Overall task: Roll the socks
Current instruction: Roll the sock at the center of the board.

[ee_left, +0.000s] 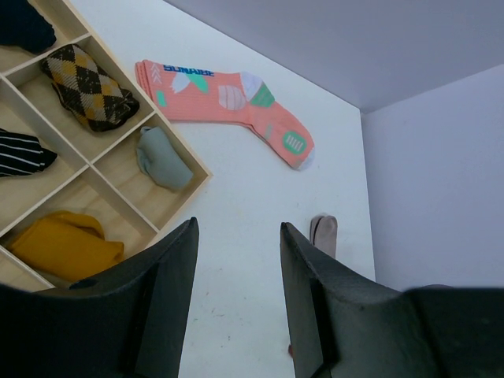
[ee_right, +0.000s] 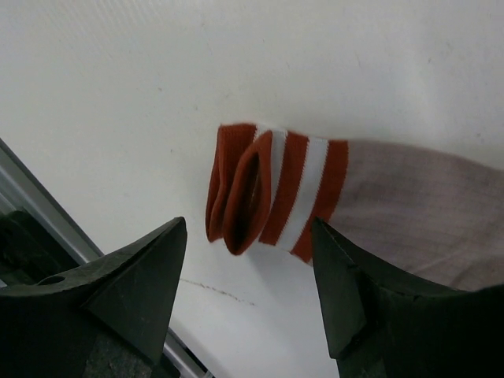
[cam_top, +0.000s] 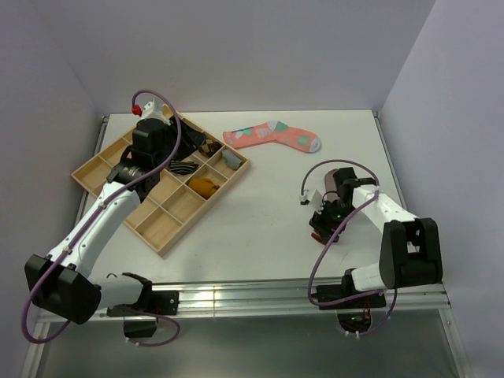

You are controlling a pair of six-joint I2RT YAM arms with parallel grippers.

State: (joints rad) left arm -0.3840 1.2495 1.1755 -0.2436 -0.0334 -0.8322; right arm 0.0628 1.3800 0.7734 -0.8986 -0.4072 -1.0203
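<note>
The taupe-brown sock (ee_right: 409, 209) lies flat on the white table, its red-and-white striped cuff (ee_right: 272, 193) folded over at the end. My right gripper (ee_right: 249, 221) hangs just above that cuff, open wide, with a finger on each side and nothing gripped. From above, this gripper (cam_top: 324, 227) sits at the right of the table over the red cuff. The sock's toe (ee_left: 324, 234) peeks out beyond my left gripper (ee_left: 239, 224), which is open and empty. That gripper (cam_top: 175, 140) hovers over the far corner of the wooden tray (cam_top: 161, 236).
The divided tray holds rolled socks: an argyle one (ee_left: 87, 83), a black striped one (ee_left: 20, 150), a mustard one (ee_left: 63, 244) and a grey-green one (ee_left: 161, 157). A long coral-pink sock (cam_top: 272, 136) lies flat near the back wall. A metal rail runs along the near table edge.
</note>
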